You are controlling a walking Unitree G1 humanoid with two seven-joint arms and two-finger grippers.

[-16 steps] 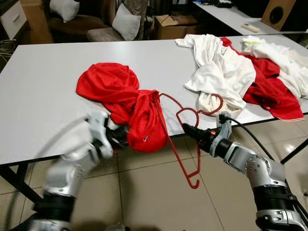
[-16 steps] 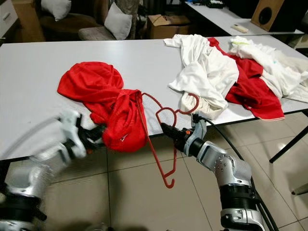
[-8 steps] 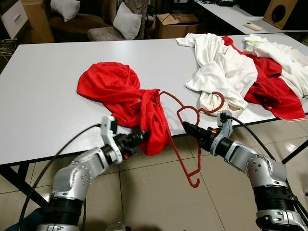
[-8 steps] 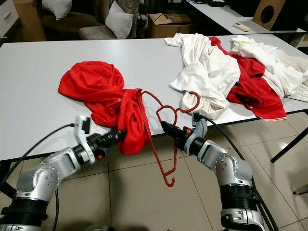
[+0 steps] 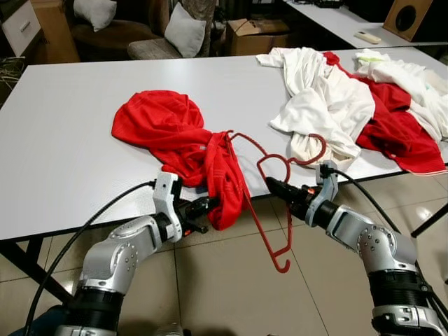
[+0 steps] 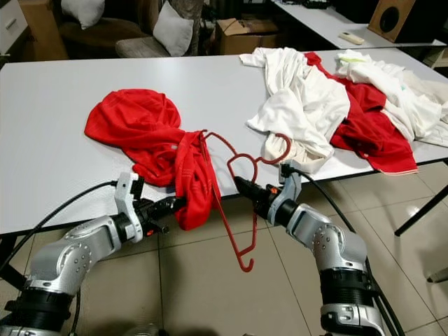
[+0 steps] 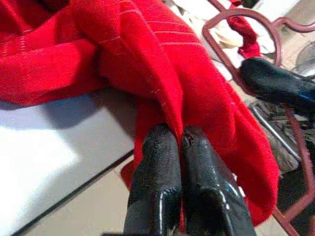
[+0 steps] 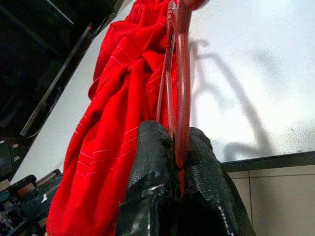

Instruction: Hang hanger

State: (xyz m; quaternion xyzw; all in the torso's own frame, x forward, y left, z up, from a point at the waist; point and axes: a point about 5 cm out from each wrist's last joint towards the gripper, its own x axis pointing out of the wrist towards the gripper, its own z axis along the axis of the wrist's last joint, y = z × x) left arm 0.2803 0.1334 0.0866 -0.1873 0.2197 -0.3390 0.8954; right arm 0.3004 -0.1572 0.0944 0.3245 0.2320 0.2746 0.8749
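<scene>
A red shirt lies bunched on the white table, one end drooping over the front edge. A red plastic hanger is threaded into that end and hangs past the edge, hook up. My right gripper is shut on the hanger near its neck, and its fingers pinch the red bar. My left gripper sits at the table edge, its fingers shut on a fold of the drooping shirt.
A heap of white and red clothes covers the table's right side. Beyond the table stand a chair with cushions and a cardboard box. Tiled floor lies below the front edge.
My left arm moved a little and closed its fingers on the drooping red shirt. The right gripper and hanger stayed almost still.
</scene>
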